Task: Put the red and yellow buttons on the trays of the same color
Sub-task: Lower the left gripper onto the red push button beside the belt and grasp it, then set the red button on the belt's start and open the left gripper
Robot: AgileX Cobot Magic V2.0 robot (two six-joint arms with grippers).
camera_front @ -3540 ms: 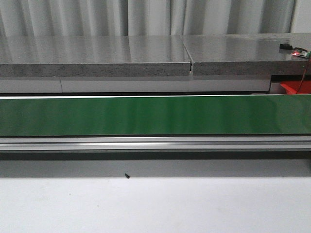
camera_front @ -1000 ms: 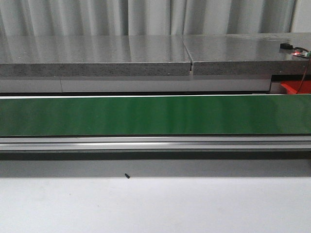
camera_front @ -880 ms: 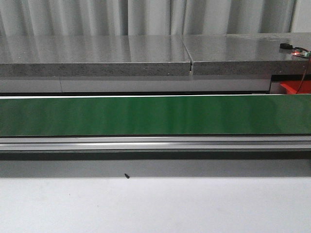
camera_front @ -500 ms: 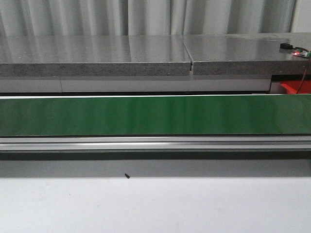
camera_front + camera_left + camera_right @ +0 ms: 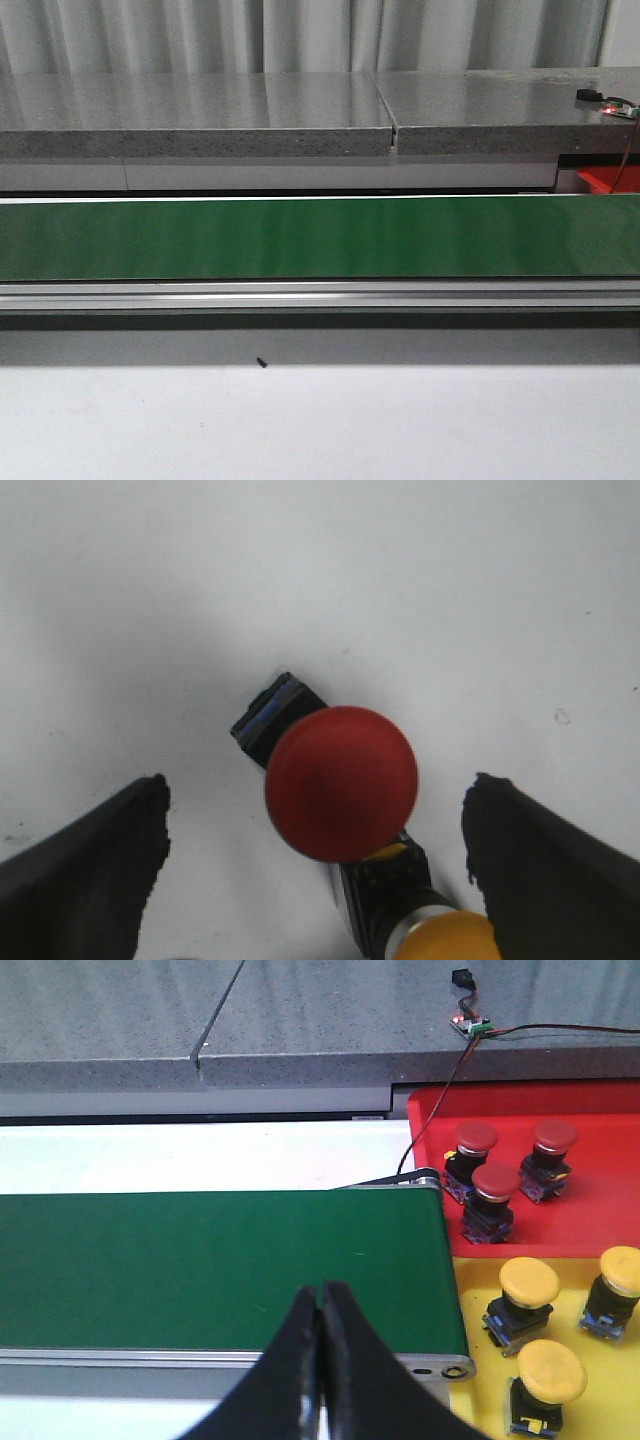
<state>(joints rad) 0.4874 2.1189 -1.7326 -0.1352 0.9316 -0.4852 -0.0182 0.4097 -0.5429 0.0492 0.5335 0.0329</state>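
Left end effector [image 5: 315, 865]: its two dark fingers [image 5: 85, 855] stood wide apart above the white table [image 5: 420, 590], one on each side of a red button [image 5: 341, 782], touching nothing. The spread looked set to close around the cap.
Red button: it lay on the white table between those fingers, the round cap facing the wrist camera. Its dark body [image 5: 270, 712] showed past the cap's edge, so its long axis was tilted rather than straight towards the lens.
Yellow button [image 5: 446, 940]: only part showed at the frame edge, just beside the red one; its direction could not be told.
Right end effector [image 5: 320, 1360]: fingers pressed together, holding nothing, hovering over the green conveyor belt [image 5: 200, 1270].
Red tray [image 5: 600, 1170]: beyond the belt's end, carrying three upright red buttons, caps up.
Yellow tray [image 5: 480, 1420]: next to the red tray, carrying three upright yellow buttons.
Judgement: sorting was partly done; the red button appeared next.
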